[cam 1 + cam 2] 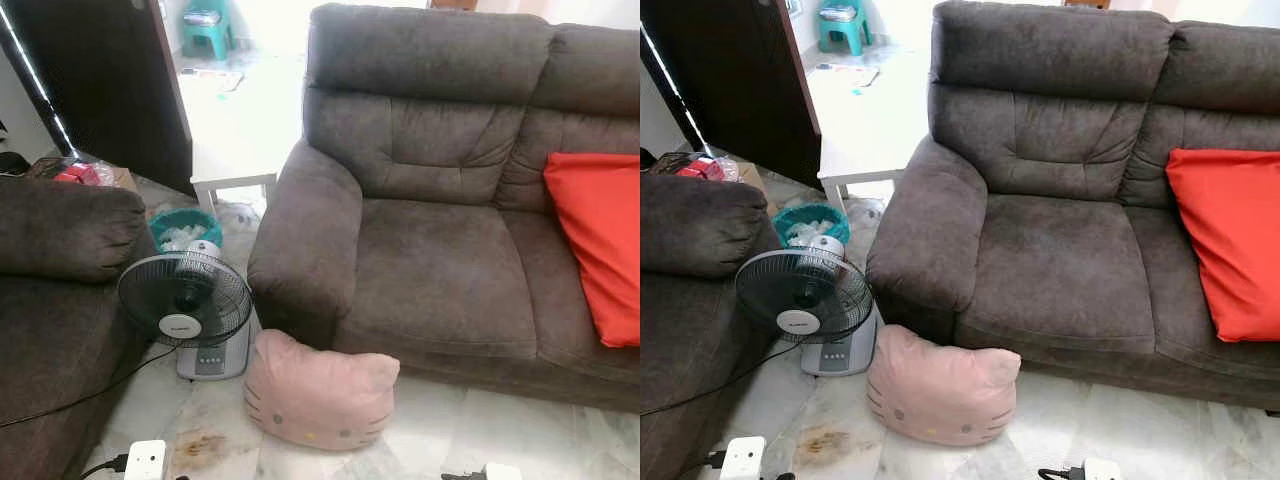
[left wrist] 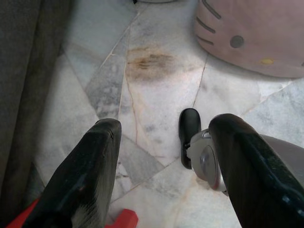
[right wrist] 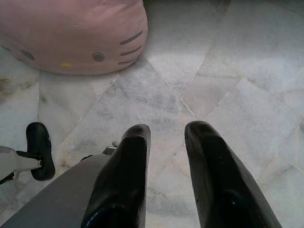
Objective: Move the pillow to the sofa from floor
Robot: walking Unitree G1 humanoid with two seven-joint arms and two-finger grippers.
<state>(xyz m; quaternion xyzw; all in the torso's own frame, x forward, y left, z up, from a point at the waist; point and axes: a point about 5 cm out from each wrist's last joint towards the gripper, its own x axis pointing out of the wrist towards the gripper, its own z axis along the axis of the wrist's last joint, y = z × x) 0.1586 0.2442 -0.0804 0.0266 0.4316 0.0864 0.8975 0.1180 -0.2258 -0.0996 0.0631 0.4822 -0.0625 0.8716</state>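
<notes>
Fingers spread empty on left gripper (image 2: 164,161) and right gripper (image 3: 166,166); risks knocking fan (image 1: 186,303) beside pink cat-face pillow (image 1: 318,392).

L gripper (image 2: 164,142), black fingers spread, over white marble tile floor (image 2: 156,95) w/ brown stain (image 2: 154,61); pink cat-face plush pillow (image 2: 256,33) at 1 o'clock.

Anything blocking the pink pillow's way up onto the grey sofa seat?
Nothing visible does. The pink pillow sits on the floor against the sofa front; the seat cushion above is bare. The fan stands beside it, and the red cushion occupies the far seat.
</notes>
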